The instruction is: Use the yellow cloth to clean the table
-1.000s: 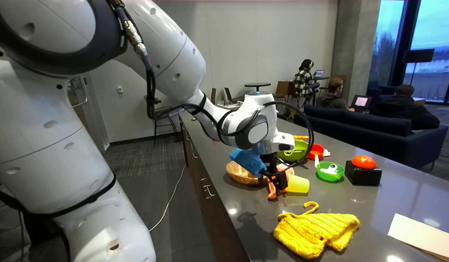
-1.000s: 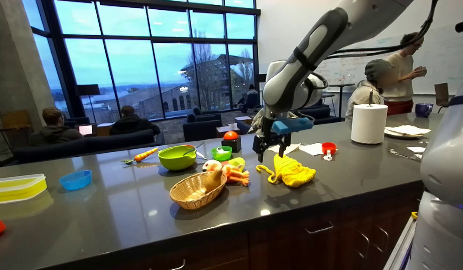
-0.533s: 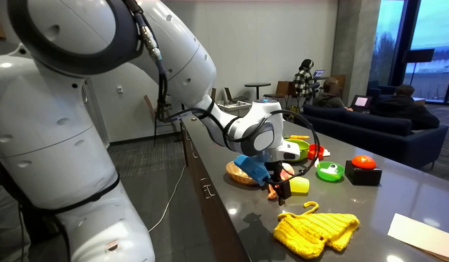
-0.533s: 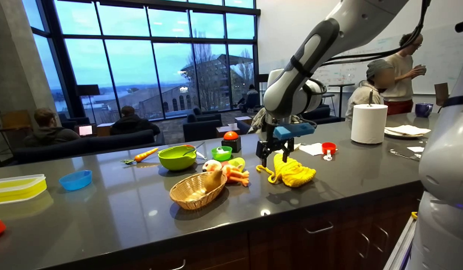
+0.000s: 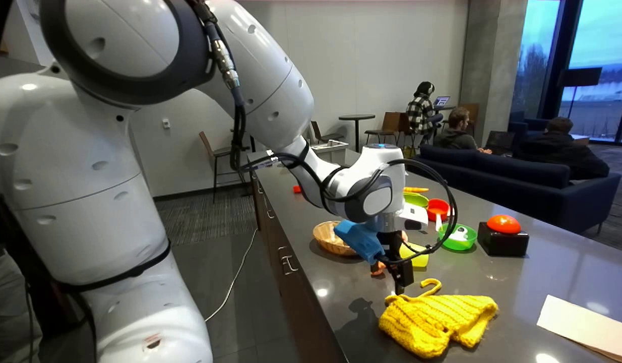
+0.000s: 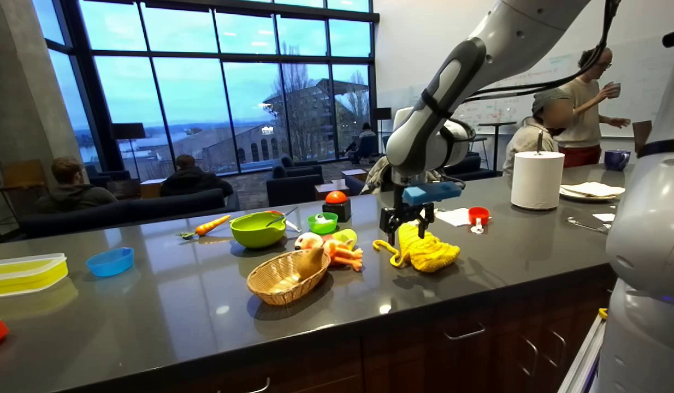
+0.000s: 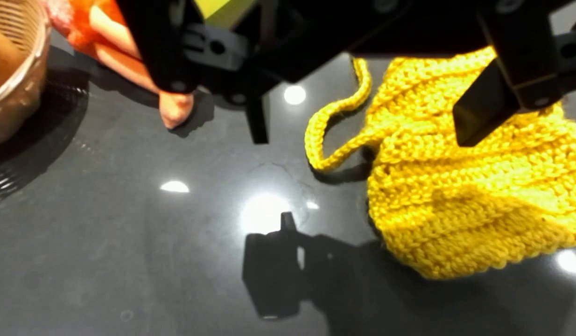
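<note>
Wrist view: claw [image 7: 362,136], spread apart, hung near cloth [image 7: 474,177]; secure grasp likely needed centring over cloth before lowering.

White glossy arm [image 5: 79,166] | black cables [image 5: 239,126] | black pincer [image 6: 407,237] | blue block [image 6: 432,192]

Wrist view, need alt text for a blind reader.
An open black two-finger gripper hangs over a glossy dark grey tabletop, one fingertip seen against a rumpled yellow knitted cloth at right. At upper left, a tan wicker basket and an orange-and-peach toy figure show in part.
</note>
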`<state>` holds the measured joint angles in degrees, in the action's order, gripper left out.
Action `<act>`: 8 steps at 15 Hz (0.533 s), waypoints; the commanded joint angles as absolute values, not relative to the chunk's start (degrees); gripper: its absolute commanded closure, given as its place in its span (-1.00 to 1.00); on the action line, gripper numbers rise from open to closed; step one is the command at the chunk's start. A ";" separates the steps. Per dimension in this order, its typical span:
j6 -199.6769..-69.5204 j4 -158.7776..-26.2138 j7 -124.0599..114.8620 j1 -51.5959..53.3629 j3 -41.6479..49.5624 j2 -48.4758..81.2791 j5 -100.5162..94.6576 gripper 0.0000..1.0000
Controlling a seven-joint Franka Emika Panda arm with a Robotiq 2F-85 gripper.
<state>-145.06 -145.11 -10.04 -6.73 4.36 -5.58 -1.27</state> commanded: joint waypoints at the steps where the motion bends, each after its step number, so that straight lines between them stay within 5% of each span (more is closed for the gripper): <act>1: -144.38 -144.86 -10.05 -6.77 4.71 -5.53 -1.31 -1.00; 8: -145.79 -144.96 -14.22 -7.70 4.49 -5.31 -5.80 -1.00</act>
<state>-143.92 -144.64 -10.45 -7.10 4.66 -5.49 -1.52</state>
